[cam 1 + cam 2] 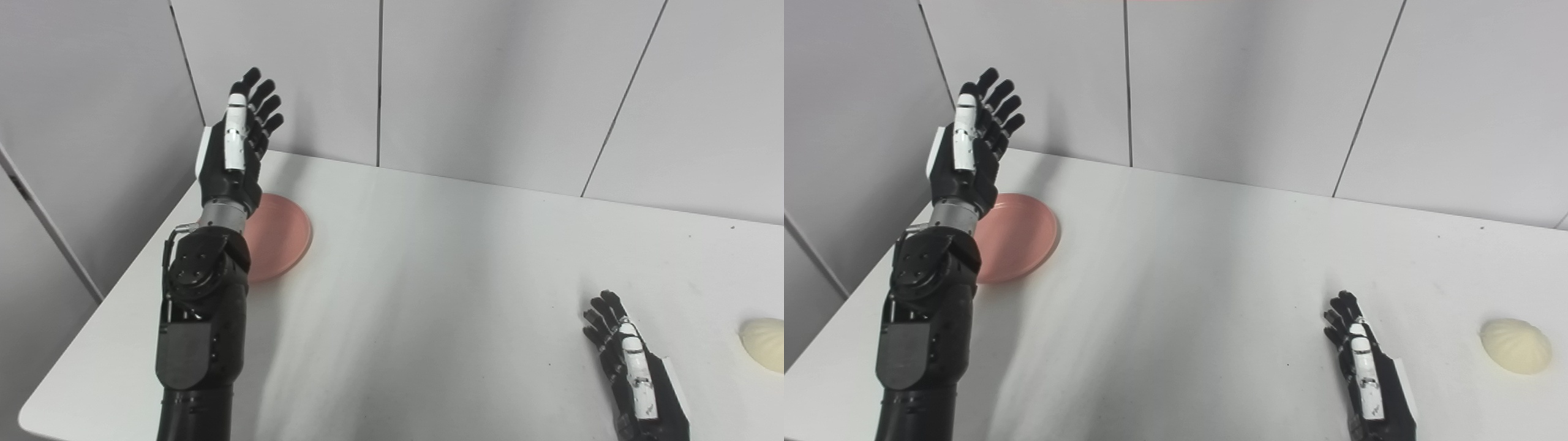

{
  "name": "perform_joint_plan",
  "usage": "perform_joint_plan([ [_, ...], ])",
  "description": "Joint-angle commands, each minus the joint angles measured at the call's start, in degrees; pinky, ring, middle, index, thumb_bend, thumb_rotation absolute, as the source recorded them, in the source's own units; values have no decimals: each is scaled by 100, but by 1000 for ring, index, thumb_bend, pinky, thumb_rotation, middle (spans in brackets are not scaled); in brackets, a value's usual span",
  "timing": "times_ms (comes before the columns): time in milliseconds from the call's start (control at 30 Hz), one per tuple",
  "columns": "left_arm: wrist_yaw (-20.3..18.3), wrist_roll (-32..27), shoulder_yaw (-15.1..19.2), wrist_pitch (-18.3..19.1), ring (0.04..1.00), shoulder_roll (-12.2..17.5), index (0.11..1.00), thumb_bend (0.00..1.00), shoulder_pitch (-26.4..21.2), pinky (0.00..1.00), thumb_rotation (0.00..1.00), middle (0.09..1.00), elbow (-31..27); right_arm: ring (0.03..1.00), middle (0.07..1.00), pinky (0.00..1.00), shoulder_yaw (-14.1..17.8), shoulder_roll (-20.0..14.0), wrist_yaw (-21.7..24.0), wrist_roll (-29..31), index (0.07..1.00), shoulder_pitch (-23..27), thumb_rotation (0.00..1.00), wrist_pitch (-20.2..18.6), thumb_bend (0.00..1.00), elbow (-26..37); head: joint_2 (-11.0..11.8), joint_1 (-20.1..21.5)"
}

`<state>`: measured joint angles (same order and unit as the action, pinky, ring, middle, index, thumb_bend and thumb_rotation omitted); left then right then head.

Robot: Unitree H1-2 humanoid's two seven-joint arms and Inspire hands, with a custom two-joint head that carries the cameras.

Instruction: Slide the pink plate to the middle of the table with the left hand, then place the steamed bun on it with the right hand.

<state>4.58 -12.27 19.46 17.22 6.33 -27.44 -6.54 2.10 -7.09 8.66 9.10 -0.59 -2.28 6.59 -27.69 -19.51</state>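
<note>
A pink plate (280,234) lies flat on the white table (441,269) near its left edge, partly hidden behind my left arm. My left hand (237,142) is raised above the plate's far left side, fingers stretched up and apart, holding nothing. The pale steamed bun (1515,345) rests on the table at the far right. My right hand (1363,361) lies low near the table's front right, open, its fingers pointing away from me, a hand's width left of the bun and not touching it.
Grey wall panels (490,86) stand behind the table and along its left side. The table's left edge (122,282) runs close to the plate. The bun is cut by the picture's right edge in the left eye view.
</note>
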Motion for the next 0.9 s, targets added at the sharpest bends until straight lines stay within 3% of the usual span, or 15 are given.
perform_joint_plan([
  [0,67,-131,115,-397,912,155,895,443,-293,912,1000,911,-19,921,931,938,137,-103,-95,-42,930,28,1000,23,229,-113,-4,-24],
  [267,42,-335,391,-816,902,356,890,450,-145,918,1000,904,402,924,930,941,195,-121,-59,1,929,37,1000,-8,246,-133,-27,-70],
  [633,224,-545,633,-946,875,419,865,432,-49,904,1000,879,695,932,939,956,206,-96,-50,83,936,41,1000,-33,238,-108,-42,-171],
  [867,103,-745,734,-1147,897,587,893,455,81,931,1000,902,996,936,942,959,211,-107,-46,110,939,51,1000,-87,240,-90,-38,-221],
])
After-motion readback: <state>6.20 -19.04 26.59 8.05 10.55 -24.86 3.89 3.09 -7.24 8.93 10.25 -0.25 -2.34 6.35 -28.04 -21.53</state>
